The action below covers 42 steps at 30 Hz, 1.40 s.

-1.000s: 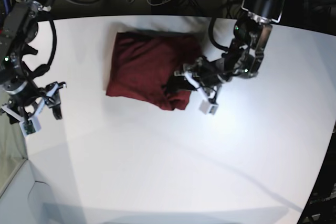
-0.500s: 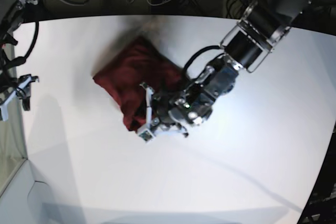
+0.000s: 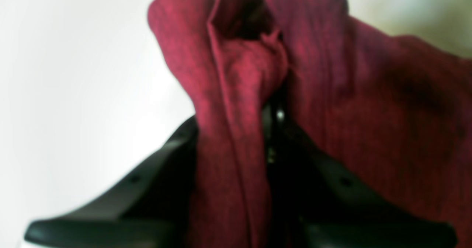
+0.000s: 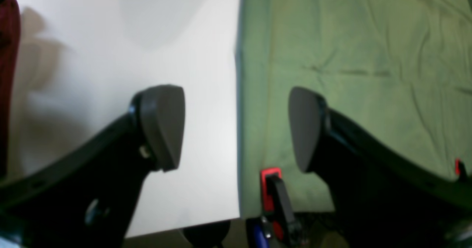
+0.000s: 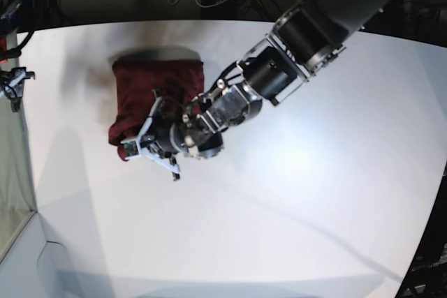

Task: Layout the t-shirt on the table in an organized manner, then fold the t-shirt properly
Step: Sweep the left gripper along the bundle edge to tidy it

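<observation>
T-shirt (image 5: pixel 150 92): maroon knit, bunched in a rumpled heap on the far left part of the white surface (image 5: pixel 293 200), well apart from its near edge. Left fingers (image 5: pixel 150 148): closed on a gathered fold of the t-shirt at the heap's near edge; in the left wrist view the cloth (image 3: pixel 236 130) rises between both black fingers, pinched tight. Right fingers (image 4: pixel 236 126): spread wide, holding nothing, hanging over the surface's side edge, with green cloth (image 4: pixel 361 56) beyond it; the t-shirt shows only as a sliver at the far left of that view
</observation>
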Tool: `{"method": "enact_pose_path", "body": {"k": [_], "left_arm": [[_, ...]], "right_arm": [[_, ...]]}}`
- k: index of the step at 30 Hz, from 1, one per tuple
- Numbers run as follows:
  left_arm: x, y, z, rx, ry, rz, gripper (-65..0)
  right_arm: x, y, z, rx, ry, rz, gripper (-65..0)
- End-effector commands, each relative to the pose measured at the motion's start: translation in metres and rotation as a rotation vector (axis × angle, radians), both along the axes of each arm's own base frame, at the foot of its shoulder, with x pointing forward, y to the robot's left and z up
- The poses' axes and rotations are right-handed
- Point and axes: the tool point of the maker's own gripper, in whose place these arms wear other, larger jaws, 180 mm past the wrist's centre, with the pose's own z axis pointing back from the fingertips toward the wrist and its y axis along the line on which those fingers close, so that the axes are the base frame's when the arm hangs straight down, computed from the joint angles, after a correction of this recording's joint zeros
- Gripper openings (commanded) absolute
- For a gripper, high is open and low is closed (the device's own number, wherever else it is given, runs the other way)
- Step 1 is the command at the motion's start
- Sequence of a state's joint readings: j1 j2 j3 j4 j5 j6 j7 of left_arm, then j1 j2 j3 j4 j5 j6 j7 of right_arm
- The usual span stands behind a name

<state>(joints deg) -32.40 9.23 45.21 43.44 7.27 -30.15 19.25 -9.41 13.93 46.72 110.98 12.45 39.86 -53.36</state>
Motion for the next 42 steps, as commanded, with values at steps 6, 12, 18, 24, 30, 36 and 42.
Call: {"method": "enact_pose_path", "body": {"k": [6,12,18,24,30,36,42], "left_arm": [[0.014,0.005,0.006,0.046,-0.072,-0.026,-64.7],[0.023,0.005,0.015,0.046,-0.094,-0.025,-64.5],[0.031,0.005,0.023,0.046,-0.115,-0.024,-63.5],[0.031,0.001,0.027,0.079,-0.153,-0.074,-50.2],[0.034,0.0,0.03,0.082,-0.166,-0.081,-49.8],[0.05,-0.002,0.048,0.074,-0.212,-0.081,-35.7],[0.065,-0.001,0.064,0.081,-0.252,-0.078,-8.2]], "right_arm": [[-0.013,-0.015,0.011,-0.016,-0.04,-0.059,-20.4],[-0.026,-0.014,0.001,-0.01,0.001,-0.061,-20.4],[-0.03,-0.008,-0.003,0.002,0.001,-0.065,-20.4],[-0.03,0.0,-0.006,0.019,-0.002,-0.064,-20.4],[-0.03,0.0,-0.007,0.02,-0.002,-0.064,-20.4],[-0.037,0.001,-0.011,0.019,0.022,-0.064,-20.4],[-0.037,0.001,-0.01,0.015,0.02,-0.062,-20.4]]}}
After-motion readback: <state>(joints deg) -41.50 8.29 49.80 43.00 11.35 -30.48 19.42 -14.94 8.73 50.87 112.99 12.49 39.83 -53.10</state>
